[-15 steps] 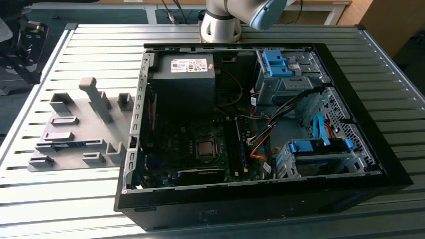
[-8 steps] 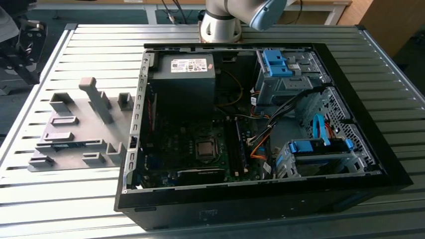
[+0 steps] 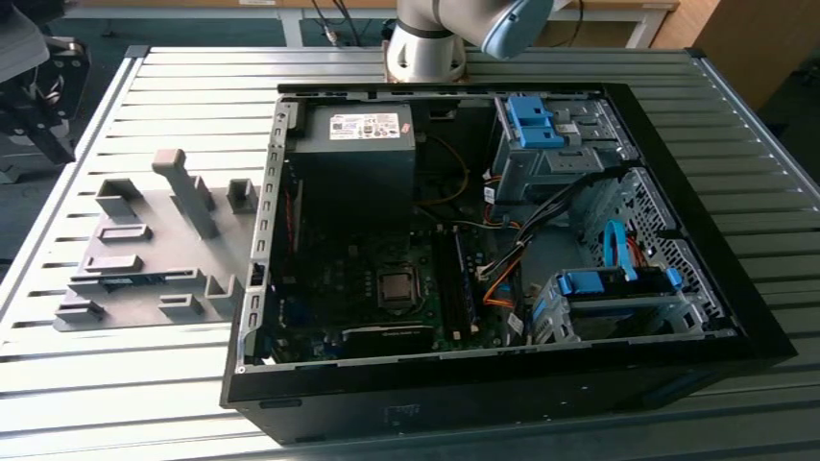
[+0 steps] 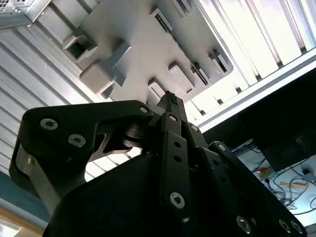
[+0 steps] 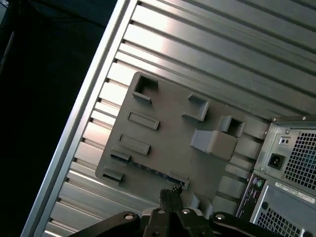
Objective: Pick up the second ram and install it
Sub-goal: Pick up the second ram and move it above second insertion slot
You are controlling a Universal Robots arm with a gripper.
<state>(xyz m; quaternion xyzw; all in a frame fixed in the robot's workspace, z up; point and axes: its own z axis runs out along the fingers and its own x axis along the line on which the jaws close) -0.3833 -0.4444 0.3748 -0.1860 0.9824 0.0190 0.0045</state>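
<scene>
— 2 things could go wrong from here. The second ram stands on its long edge in a slot along the near side of the grey holder plate, and the gripper hangs above it with its fingertips pressed together and nothing between them. Brought down like that, it would likely strike the stick's top edge instead of straddling it.

— And the other?

— Alignment. The stick is thin, so a grasp off its middle or slightly skewed could probably wedge it in the holder slot or let it pivot. The tall grey post on the same plate is near enough to catch a finger.

— What about the computer case?

— 1 stick seems to be seated already in the memory slots on the motherboard, with orange cables just beside them. A tilted ram could snag there.

— How is the arm posed?

— Its base sits at the table's far edge in the exterior view, the links rising out of the picture. In both wrist views the wrist hovers high, looking down on the holder plate, apart from it.
</scene>
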